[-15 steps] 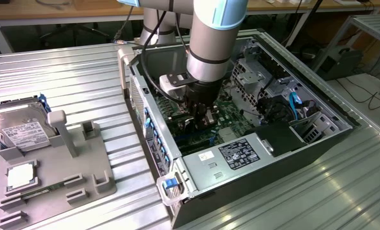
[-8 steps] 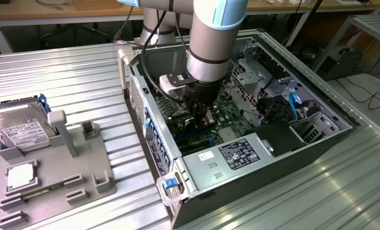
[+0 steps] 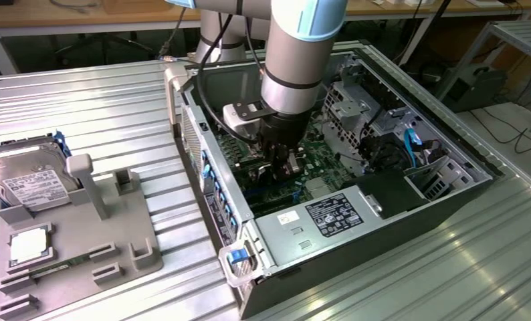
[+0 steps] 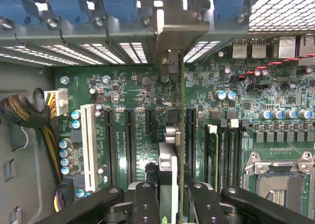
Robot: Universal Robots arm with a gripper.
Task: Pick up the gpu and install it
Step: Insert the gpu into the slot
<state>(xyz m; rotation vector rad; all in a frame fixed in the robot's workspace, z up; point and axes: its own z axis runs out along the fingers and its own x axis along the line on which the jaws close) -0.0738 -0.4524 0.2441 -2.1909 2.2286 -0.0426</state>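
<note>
In the wrist view the gpu (image 4: 168,171) is seen edge-on between my gripper's (image 4: 177,197) two black fingers (image 4: 146,204), which are shut on it. Its thin green board runs straight up the picture over the motherboard (image 4: 142,111), close beside a black expansion slot (image 4: 191,135). Its silver end bracket (image 4: 173,29) meets the row of rear slot openings in the case. Whether the card sits in the slot I cannot tell. In the exterior view my gripper (image 3: 283,164) reaches down into the open computer case (image 3: 444,144), and the arm hides the card.
A white slot (image 4: 89,145) and black slots (image 4: 110,145) lie beside the card, with memory sticks (image 4: 212,155) and the CPU socket (image 4: 280,184) on the other side. Outside the case, a grey fixture (image 3: 114,234) holds a hard drive (image 3: 33,184) and a CPU chip (image 3: 29,244). The power supply (image 3: 328,214) fills the case's near corner.
</note>
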